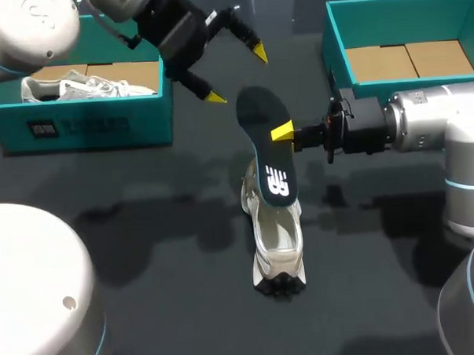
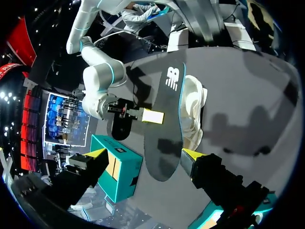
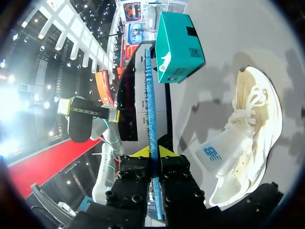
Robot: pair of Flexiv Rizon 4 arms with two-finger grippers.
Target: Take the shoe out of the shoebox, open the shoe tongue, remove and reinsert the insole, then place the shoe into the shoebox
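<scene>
A dark insole (image 1: 265,133) with a blue edge and a white logo hangs above the table, my right gripper (image 1: 283,131) shut on its side. Its logo end hangs over the opening of the pale shoe (image 1: 277,239), which lies on the dark table. My left gripper (image 1: 236,74) is open just beyond the insole's far end, not touching it. In the left wrist view the insole (image 2: 164,124) reaches toward the space between the left gripper's (image 2: 145,155) spread tips, beside the shoe (image 2: 193,112). The right wrist view shows the insole (image 3: 151,105) edge-on in the right gripper (image 3: 152,151), with the shoe (image 3: 252,129) below.
A teal shoebox (image 1: 101,120) at the back left holds another pale shoe (image 1: 83,86). A second teal shoebox (image 1: 337,47) stands open at the back right, showing a cardboard bottom. My right arm (image 1: 423,122) stretches in across the table's right side.
</scene>
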